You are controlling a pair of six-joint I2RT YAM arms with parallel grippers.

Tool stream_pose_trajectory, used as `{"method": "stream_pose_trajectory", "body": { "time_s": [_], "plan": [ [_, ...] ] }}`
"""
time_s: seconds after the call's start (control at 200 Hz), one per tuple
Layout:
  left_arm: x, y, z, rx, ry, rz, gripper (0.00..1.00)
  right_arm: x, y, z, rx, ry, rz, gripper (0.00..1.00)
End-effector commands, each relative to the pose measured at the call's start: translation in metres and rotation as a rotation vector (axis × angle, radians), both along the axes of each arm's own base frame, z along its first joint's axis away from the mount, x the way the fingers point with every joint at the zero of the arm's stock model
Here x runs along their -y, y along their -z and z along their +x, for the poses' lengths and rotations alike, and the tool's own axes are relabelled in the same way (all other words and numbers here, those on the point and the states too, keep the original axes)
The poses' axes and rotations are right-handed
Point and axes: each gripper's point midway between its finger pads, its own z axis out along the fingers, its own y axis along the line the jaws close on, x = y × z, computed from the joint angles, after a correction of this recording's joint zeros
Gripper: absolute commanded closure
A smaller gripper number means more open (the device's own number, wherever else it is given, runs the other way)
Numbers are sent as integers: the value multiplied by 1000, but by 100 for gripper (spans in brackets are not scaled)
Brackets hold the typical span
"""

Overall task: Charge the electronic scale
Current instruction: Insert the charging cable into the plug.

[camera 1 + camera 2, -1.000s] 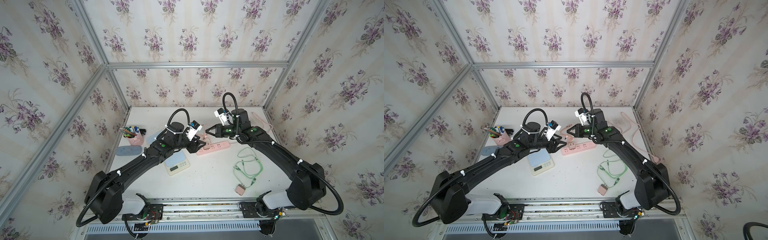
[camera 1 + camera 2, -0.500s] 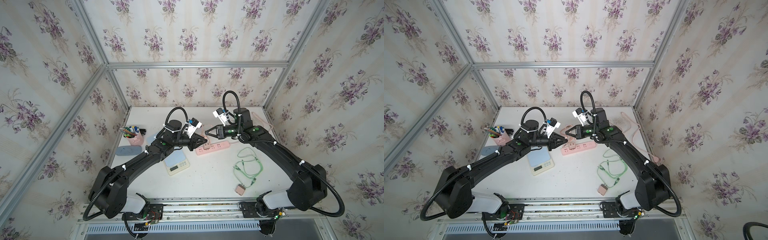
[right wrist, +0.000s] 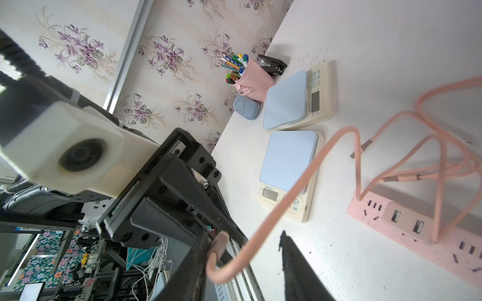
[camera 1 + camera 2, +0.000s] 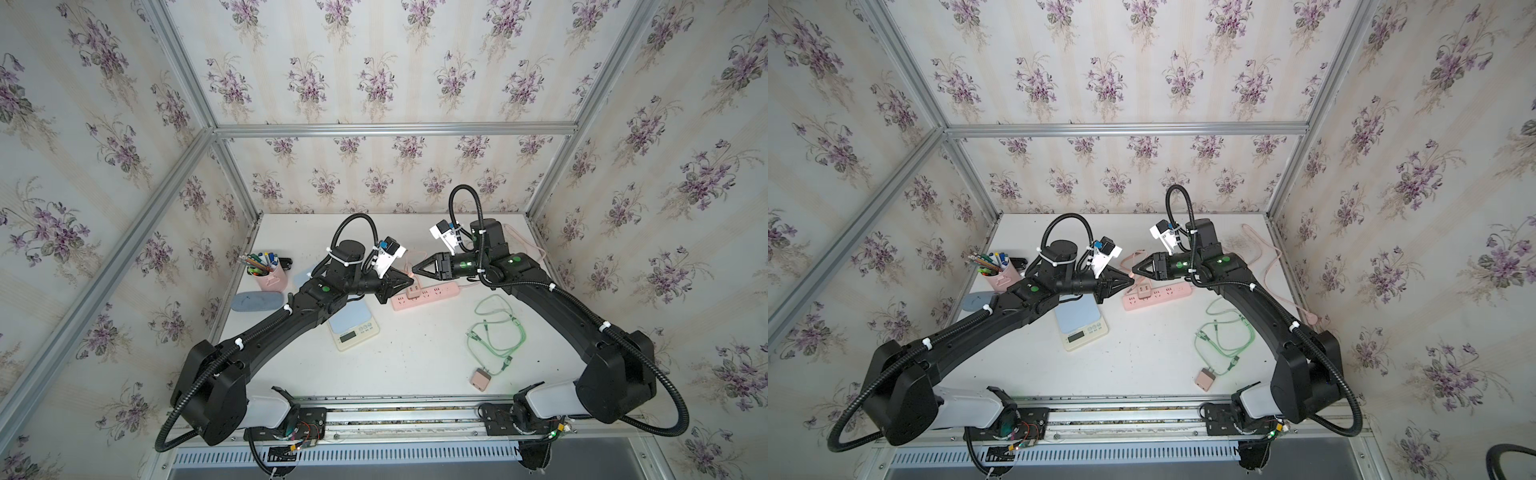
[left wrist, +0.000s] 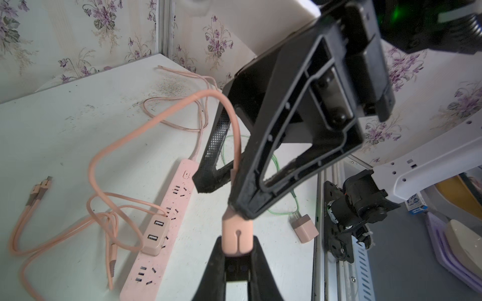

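scale: the electronic scale (image 4: 354,328) sits on the table (image 4: 415,357) just left of and nearer than the pink power strip (image 4: 432,291), half under the left arm. No cable going into it that I can see. There's a second scale (image 3: 287,100) further to the far left, and I honestly can't tell which one is the target.
left pincer: the left gripper (image 5: 237,243) is clamped on the chunky end piece of the pink cable (image 5: 236,146), up in the air over the strip.
right pincer: the right gripper (image 4: 419,269) is nose to nose with it, jaws apart. The cable just runs loose between them, so nothing is gripped on this side.
power side: the cable drops down to the USB adapter (image 5: 155,234) sitting in the strip. It looks plugged in there, but I can't swear to it.
done so far: the cable is off the table and in hand, imo.
still to do: get a plug over to the scale and into its port (port not visible). The loose connector ends (image 5: 39,187) lie flat on the table.
progress guess: early-to-middle, since the actual plugging in is all ahead.
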Motion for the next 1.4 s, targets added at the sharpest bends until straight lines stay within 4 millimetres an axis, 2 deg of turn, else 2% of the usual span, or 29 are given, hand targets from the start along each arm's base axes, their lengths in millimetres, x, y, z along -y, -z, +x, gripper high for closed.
{"method": "stream_pose_trajectory", "body": {
  "time_s": [0.0, 0.185, 0.36, 0.465, 0.57, 0.594, 0.609, 0.674, 0.724, 0.774, 0.884, 0.989, 1.004, 1.079, 1.194, 1.339, 1.354, 1.394],
  "plan": [
    [-3, 2, 5, 71, -23, 52, 98, -1, 7, -6, -54, -21, -11, 55],
    [-2, 7, 4, 104, -43, 96, 98, -7, 3, -8, -70, -40, 1, 62],
    [-1, 9, 2, 141, -56, 144, 98, -15, 5, -15, -91, -65, -9, 80],
    [-1, 12, 2, 154, -58, 171, 98, -18, 10, -16, -102, -63, -20, 100],
    [-3, 13, 4, 163, -73, 185, 97, -17, 13, -15, -108, -52, -38, 100],
    [-4, 13, 4, 166, -77, 188, 94, -16, 14, -14, -106, -45, -48, 100],
    [-5, 13, 4, 165, -82, 191, 89, -15, 14, -13, -103, -38, -54, 100],
    [-10, 14, 6, 166, -115, 201, 53, -8, 19, -3, -71, 21, -123, 100],
    [-15, 16, 8, 160, -142, 209, 39, 1, 24, 12, -24, 94, -207, 100],
    [-19, 21, 9, 140, -167, 211, 33, 11, 30, 26, 19, 161, -289, 100],
    [-22, 44, 13, 48, -206, 228, 32, 25, 43, 50, 88, 257, -412, 100],
    [-21, 70, 20, -40, -238, 254, 33, 25, 54, 66, 138, 300, -480, 100],
    [-19, 82, 22, -68, -239, 273, 33, 25, 56, 68, 142, 302, -488, 100],
    [-16, 104, 28, -119, -257, 292, 35, 22, 65, 77, 160, 315, -517, 100],
    [-10, 127, 40, -180, -273, 281, 38, 16, 83, 84, 145, 305, -551, 100],
    [-6, 147, 53, -239, -277, 256, 43, 16, 108, 93, 116, 305, -609, 100],
    [-6, 149, 55, -242, -278, 254, 43, 3, 110, 84, 122, 271, -610, 100],
    [-5, 153, 57, -252, -276, 254, 44, -2, 115, 83, 120, 260, -614, 100]
  ]
}}
